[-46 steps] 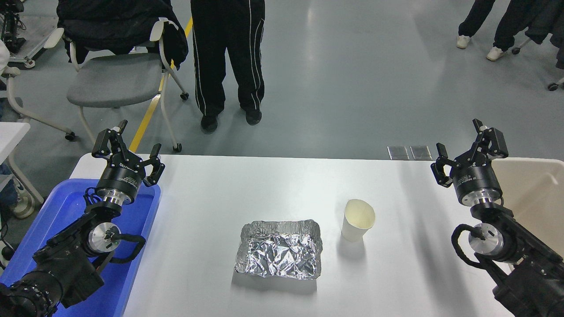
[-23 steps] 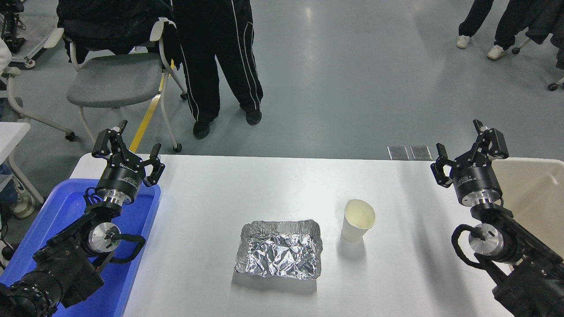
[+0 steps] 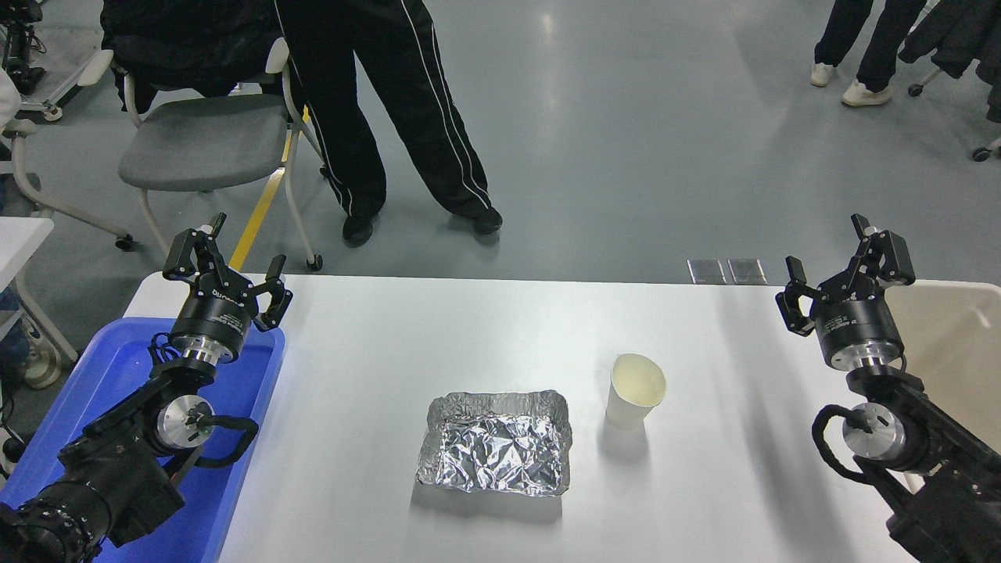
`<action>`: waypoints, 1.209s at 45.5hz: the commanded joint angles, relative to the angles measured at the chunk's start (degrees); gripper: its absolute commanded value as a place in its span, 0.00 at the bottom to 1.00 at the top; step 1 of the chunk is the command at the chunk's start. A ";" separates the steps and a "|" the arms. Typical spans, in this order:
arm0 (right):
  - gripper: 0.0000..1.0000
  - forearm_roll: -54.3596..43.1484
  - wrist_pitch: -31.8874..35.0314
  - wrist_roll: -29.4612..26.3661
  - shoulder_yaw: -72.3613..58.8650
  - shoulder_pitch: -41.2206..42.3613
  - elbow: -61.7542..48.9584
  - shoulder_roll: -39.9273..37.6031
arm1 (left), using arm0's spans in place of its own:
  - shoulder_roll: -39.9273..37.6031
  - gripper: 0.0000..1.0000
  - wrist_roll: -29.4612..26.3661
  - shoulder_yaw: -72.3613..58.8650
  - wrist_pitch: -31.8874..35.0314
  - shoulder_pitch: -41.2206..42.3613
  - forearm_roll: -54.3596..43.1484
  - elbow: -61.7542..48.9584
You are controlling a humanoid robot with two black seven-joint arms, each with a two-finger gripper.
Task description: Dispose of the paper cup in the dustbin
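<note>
Paper cup [image 3: 635, 399] upright on worktop [image 3: 485, 336], mouth up, just right of foil tray [image 3: 494, 443], no print readable, right pincer [image 3: 851, 264] spread open, empty, beside dustbin [image 3: 950, 336], left pincer [image 3: 227, 262] open too

On the table [image 3: 485, 328] the paper cup [image 3: 634, 400] stands upright just right of the foil tray [image 3: 495, 442], apart from it; the dustbin [image 3: 958, 344] sits at the right edge, the tub [image 3: 117, 367] at the left
</note>
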 commanded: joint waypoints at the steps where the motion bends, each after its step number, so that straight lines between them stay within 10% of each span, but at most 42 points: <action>1: 1.00 -0.03 0.00 0.20 -0.07 -0.22 -0.32 0.28 | 0.00 1.00 -0.03 0.00 0.00 0.00 0.00 0.00; 29: 0.99 -0.03 -0.79 -0.06 -3.93 3.81 -3.48 -0.25 | 0.00 1.00 -0.03 0.00 0.00 0.00 0.00 0.00; 44: 0.99 1.29 -3.07 -0.85 -47.95 24.64 -5.68 -10.18 | 0.00 1.00 -0.03 0.00 0.00 0.00 0.00 0.00; 55: 0.99 7.36 -3.42 -11.39 -78.89 43.18 -4.80 -10.98 | 0.00 1.00 -0.03 0.00 0.00 0.00 0.00 0.00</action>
